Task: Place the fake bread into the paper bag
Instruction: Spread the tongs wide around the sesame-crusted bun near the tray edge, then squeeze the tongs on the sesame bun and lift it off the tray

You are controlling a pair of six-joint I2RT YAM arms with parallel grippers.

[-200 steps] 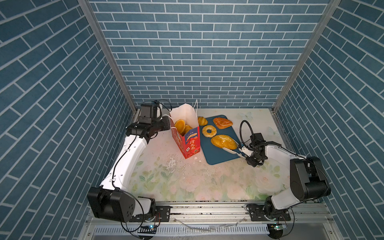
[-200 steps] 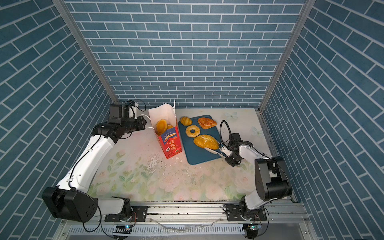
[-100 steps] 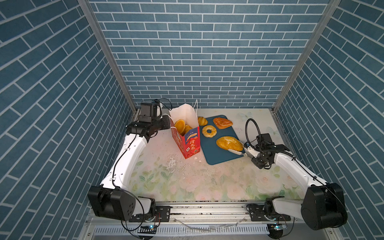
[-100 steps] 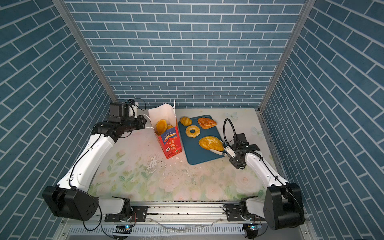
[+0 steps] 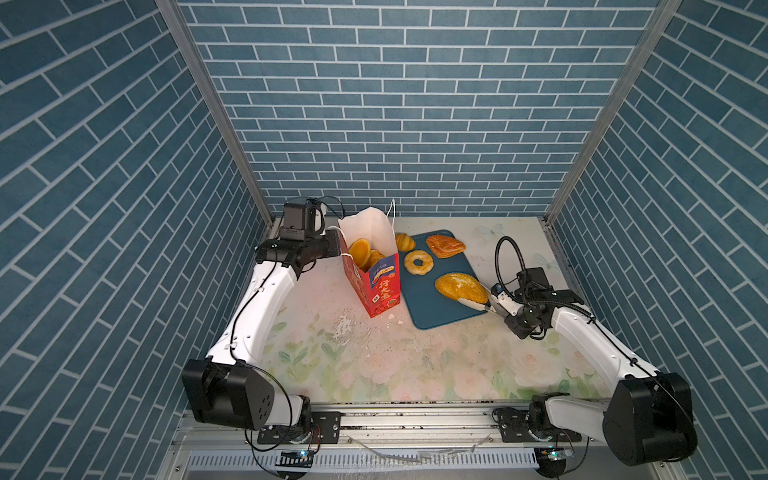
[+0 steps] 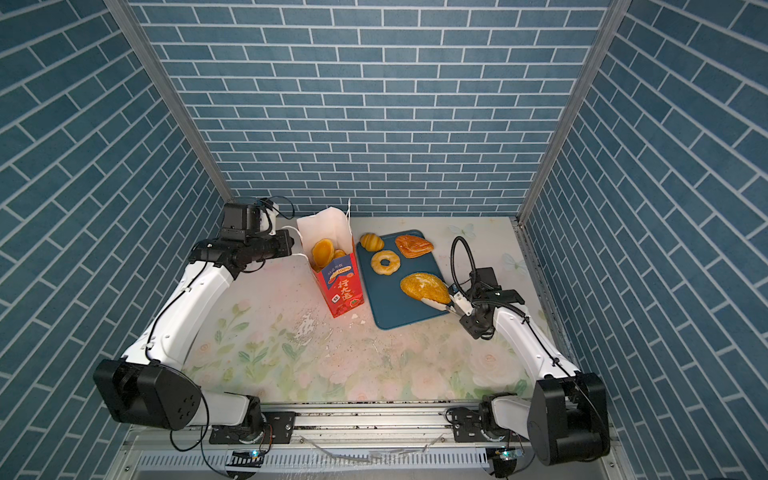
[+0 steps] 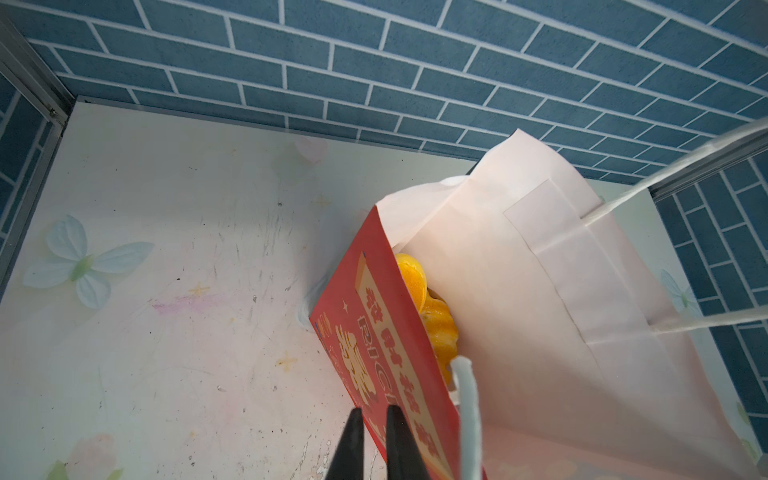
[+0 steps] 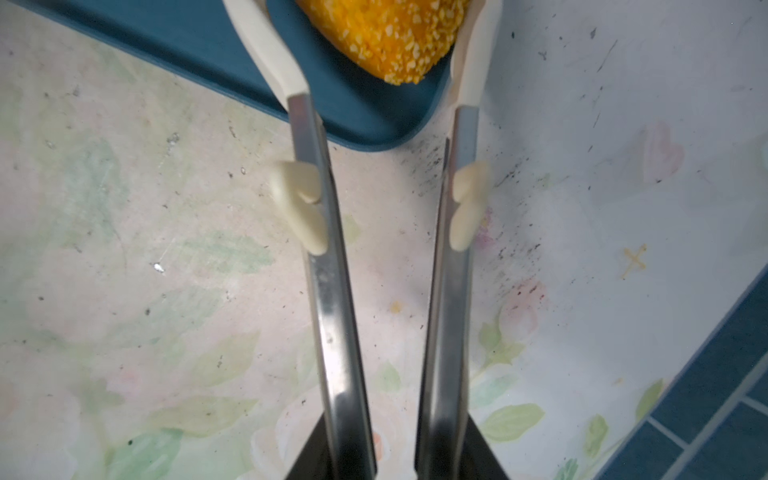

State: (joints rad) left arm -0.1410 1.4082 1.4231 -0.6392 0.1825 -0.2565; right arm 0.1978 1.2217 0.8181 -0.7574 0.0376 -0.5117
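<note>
Steel tongs (image 5: 476, 305), earlier beside the oval loaf (image 5: 459, 286), now apparently astride it.

The paper bag (image 7: 561, 291) is matt white paper inside, and its printed red face has a slight sheen. Its cord handle (image 7: 467, 415) is soft, white and dull. The oval loaf (image 8: 386, 37) is orange, rough with pale crumb grit. The braided ring (image 5: 408, 262) and flat pastry (image 5: 444, 245) are smooth with a glossy glaze. The tray (image 8: 199, 45) is dark teal, smooth and matt, plastic by the look. The tongs (image 8: 328, 311) have polished bare metal arms and cream rubbery tips. The tabletop (image 8: 145, 249) is a floral print, scuffed, scratched and speckled.
</note>
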